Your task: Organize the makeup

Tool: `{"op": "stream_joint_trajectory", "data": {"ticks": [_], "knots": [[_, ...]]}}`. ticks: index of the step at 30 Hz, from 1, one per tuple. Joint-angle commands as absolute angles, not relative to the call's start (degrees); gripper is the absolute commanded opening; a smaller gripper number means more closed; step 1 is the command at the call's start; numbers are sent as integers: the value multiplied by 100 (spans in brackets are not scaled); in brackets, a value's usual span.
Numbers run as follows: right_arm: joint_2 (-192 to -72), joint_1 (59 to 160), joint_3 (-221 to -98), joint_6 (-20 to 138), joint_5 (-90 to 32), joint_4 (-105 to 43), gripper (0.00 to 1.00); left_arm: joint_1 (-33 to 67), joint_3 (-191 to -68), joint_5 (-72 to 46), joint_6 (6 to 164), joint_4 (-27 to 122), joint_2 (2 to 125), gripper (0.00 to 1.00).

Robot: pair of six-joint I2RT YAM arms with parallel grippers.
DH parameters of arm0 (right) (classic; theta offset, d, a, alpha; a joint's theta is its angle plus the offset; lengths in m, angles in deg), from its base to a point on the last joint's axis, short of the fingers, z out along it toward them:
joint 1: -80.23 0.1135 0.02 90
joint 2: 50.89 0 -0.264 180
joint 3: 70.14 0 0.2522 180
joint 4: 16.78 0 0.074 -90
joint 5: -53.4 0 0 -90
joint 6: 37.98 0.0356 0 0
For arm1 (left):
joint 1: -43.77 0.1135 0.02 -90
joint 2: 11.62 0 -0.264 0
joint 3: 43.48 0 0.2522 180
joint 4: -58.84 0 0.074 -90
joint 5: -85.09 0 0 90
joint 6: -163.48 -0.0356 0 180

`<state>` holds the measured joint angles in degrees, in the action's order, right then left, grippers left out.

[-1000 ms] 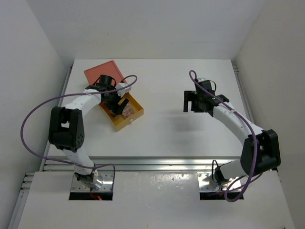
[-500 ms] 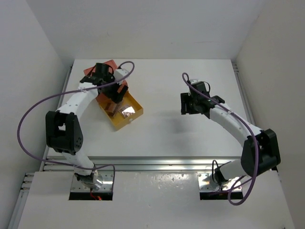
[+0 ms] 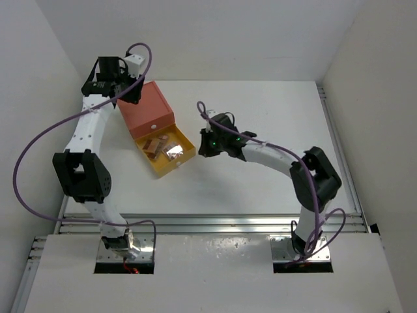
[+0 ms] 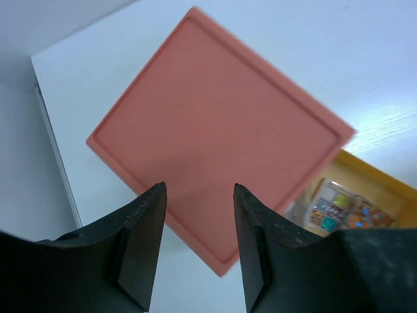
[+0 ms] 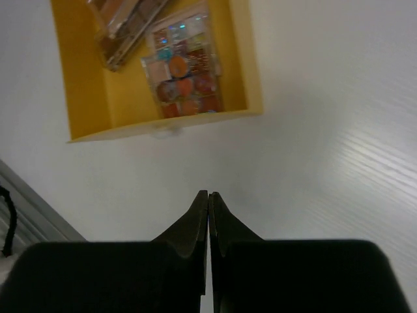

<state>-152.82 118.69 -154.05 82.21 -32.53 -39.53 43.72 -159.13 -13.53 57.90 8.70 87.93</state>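
Observation:
The makeup in view is three flat palettes in the pulled-out yellow drawer (image 3: 177,167): a multicoloured palette (image 5: 186,72) and two brown-toned palettes (image 5: 127,26). The multicoloured palette (image 4: 335,208) also shows in the left wrist view. The drawer belongs to the orange box (image 3: 146,107). My left gripper (image 3: 129,91) hovers over the box's back left corner. In the wrist view the left gripper (image 4: 199,195) is open, with nothing between its fingers. My right gripper (image 3: 202,148) sits just right of the drawer. Its wrist view shows the right gripper (image 5: 208,195) shut and empty over bare table.
The box's orange top (image 4: 215,124) fills the middle of the left wrist view. The table's left edge (image 3: 91,117) lies close to the box. A metal rail (image 3: 215,225) runs along the near edge. White walls close in the table on three sides.
The left arm has lifted away from the drawer to the back left and its jaws have narrowed. The right arm has swung left to the drawer and shut its jaws.

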Motion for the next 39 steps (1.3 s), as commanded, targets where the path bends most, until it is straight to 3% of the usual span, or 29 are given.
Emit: {"op": "stream_joint_trajectory", "data": {"ticks": [1, 8, 17, 28, 39], "knots": [[-15696, 12206, -15667, 8908, -2948, -2774, 0, 4710, -16077, -1185, 6073, 868, 9270, 51], [-16576, 12567, -15588, 9956, -3291, -1605, 0, 4826, -15656, -1079, 6126, 1502, 9666, 51], [-17296, 12629, -16027, 10842, -3546, -1578, 0, 4826, -15024, -1132, 6126, 1809, 9956, 51], [-18008, 12629, -16502, 11336, -3554, -119, 0, 4993, -14381, -1519, 6065, 1933, 9956, 49], [-19151, 12602, -18171, 10853, -4407, -373, 3, 4993, -14320, -1695, 5871, 1933, 10009, 49]]}}
